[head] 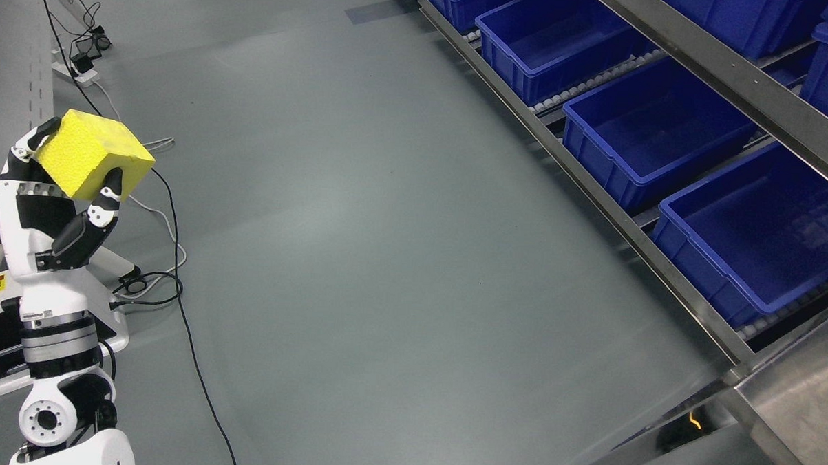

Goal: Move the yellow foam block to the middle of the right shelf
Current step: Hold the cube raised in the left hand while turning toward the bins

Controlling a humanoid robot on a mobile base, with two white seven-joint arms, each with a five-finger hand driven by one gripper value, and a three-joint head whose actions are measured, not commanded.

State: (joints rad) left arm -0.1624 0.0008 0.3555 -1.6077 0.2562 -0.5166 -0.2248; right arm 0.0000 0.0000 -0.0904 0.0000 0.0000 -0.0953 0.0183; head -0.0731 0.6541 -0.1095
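I see my left hand (60, 199) gripping one yellow foam block (92, 153) — four blue bins (655, 131) line the shelf.

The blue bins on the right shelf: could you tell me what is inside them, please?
The three blue bins fully in view show only bare blue floors. The upper bins are cut off by the shelf rail, so their insides are hidden.

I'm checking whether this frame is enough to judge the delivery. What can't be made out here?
- Head view: the right hand is out of frame.
- The shelf is cut by the right and top edges, so its levels cannot be counted.
- The yellow foam block hides the left hand palm.
- Far blue bins are cropped.
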